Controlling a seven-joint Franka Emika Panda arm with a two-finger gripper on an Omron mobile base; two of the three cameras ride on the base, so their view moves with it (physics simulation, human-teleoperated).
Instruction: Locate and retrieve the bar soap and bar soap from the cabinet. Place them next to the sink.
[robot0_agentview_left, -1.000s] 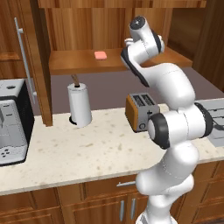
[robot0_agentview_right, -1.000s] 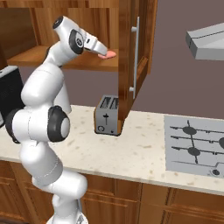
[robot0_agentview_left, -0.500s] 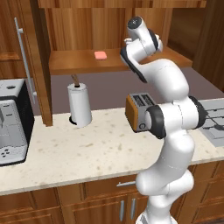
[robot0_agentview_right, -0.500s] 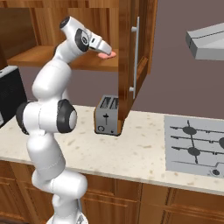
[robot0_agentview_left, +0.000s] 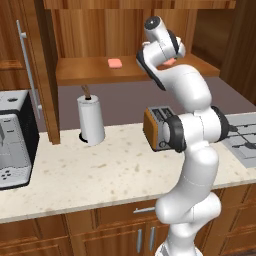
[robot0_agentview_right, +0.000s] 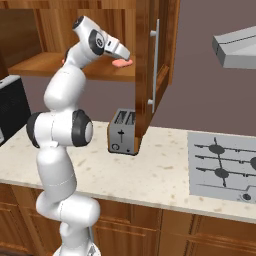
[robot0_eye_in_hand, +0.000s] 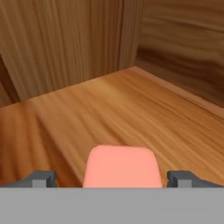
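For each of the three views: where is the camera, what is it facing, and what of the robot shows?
Left base view: behind-left of the arm, facing the cabinet, a soap on its shelf; arm at right.
Right base view: behind-right, same cabinet and toaster, stove; arm at left, gripper over a soap.
Hand view: on the hand, facing the shelf; fingers flank that soap.

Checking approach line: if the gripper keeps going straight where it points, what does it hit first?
The bar soap, lying between the open gripper fingertips on the cabinet shelf. Beyond it, probably the shelf, then the back wall; depth is unclear.
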